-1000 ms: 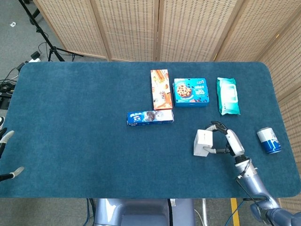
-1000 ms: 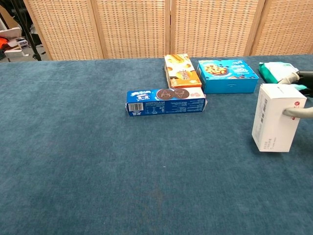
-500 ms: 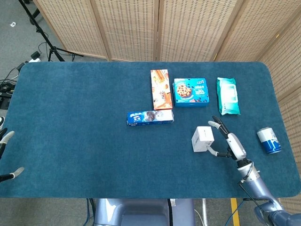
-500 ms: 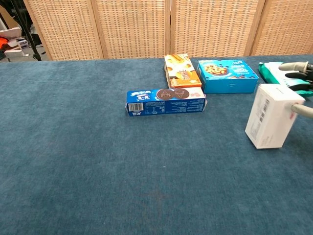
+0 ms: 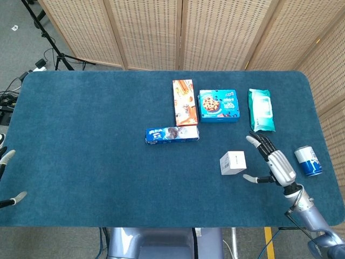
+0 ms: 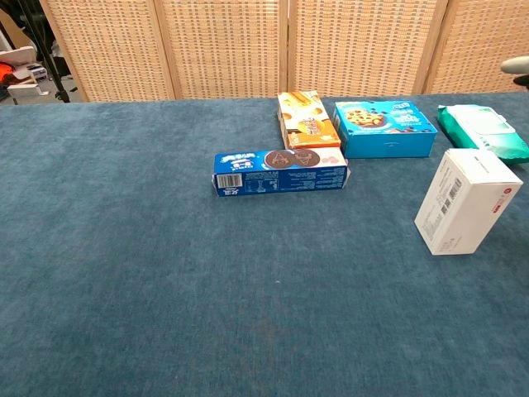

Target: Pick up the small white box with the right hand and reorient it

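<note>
Lower right of the head view, the small white box is standing on the blue table, and the right hand is hovering just beside it toward the frame's right, fingers spread apart and holding nothing, with a gap showing between them and the box. Further right, near the table's edge, a blue can is lying on its side. Above the hand, a teal wipes packet is sitting in the upper right, with a blue cookie box and an orange snack box to its left, and a long blue biscuit box lying below the orange one at centre frame. At the far left edge, parts of the left hand are peeking in; its fingers are spread apart.

Moving to the chest view, the small white box is standing upright at the right side of the frame, with no finger touching it. A fingertip of the right hand is showing at the upper right edge, well above the box. Behind it the wipes packet, cookie box, snack box and biscuit box are lying across the middle.
</note>
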